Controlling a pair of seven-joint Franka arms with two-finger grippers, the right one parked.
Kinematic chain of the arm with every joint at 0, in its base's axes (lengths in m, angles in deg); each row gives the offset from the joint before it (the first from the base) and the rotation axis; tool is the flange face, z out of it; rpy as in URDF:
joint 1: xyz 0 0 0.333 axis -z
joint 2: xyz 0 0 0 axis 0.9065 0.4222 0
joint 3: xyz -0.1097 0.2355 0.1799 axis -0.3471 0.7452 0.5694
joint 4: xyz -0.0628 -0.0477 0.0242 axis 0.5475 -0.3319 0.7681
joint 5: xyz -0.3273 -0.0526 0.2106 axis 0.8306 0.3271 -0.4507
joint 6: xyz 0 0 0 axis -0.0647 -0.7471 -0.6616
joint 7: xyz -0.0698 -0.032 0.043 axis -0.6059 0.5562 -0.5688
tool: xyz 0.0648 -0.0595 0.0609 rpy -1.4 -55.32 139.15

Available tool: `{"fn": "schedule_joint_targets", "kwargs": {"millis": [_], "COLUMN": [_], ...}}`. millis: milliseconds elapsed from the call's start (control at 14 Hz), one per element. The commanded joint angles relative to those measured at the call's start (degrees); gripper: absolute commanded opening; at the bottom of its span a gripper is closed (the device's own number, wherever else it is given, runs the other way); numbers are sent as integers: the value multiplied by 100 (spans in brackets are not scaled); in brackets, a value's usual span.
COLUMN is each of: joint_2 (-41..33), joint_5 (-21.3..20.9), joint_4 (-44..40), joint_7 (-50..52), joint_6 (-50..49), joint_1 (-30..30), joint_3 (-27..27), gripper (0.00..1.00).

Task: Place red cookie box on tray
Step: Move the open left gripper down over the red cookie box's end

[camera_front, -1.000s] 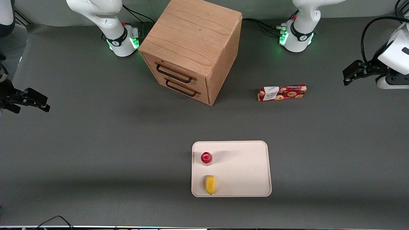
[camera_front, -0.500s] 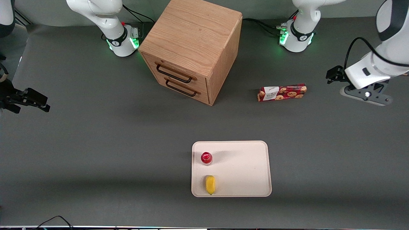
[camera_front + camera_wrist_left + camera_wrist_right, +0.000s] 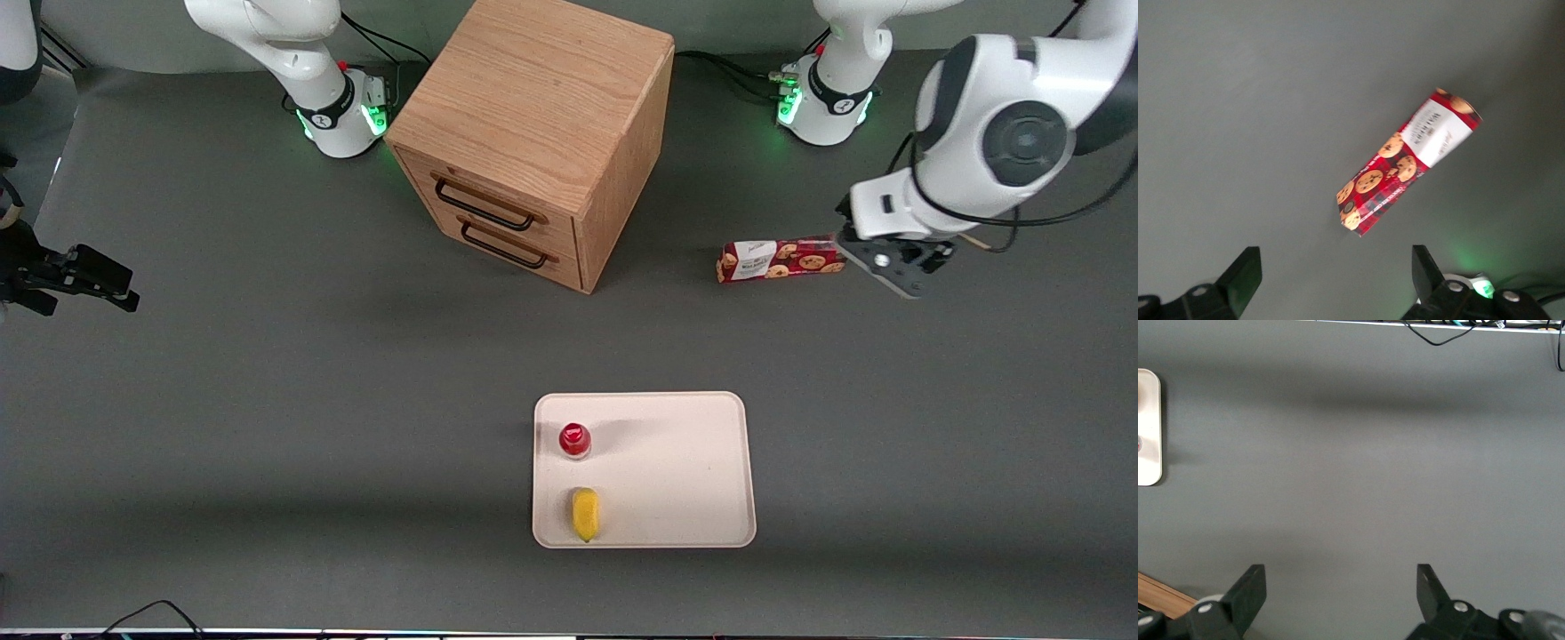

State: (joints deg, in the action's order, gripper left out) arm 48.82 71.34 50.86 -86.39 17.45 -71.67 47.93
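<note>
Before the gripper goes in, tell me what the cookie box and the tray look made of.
The red cookie box looks like printed cardboard: sharp folded edges, flat faces with cookie art. The tray looks like matte cream plastic, possibly melamine: smooth, rounded corners, moulded low rim. The gripper hangs open above the box, not touching it.
</note>
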Motion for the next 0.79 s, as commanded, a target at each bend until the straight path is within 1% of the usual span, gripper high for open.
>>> {"fn": "schedule_joint_targets", "kwargs": {"millis": [0, 71, 214, 357, 429, 571, 714], "joint_2": [-337, -354, -459, -434, -425, -416, -372], "joint_5": [58, 76, 408, 699, 744, 770, 954], "joint_4": [734, 1024, 1595, 2219, 2509, 2766, 2872], "joint_7": [-1134, -1337, -1846, -2295, -2392, -2402, -2402], "joint_6": [481, 674, 1113, 2033, 2482, 2837, 2960], "joint_1": [-3, -3, -3, 14, 14, 5, 14], "joint_3": [-155, -182, -182, -191, -287, -568, -805], "gripper": [100, 100, 100, 100, 100, 100, 100]}}
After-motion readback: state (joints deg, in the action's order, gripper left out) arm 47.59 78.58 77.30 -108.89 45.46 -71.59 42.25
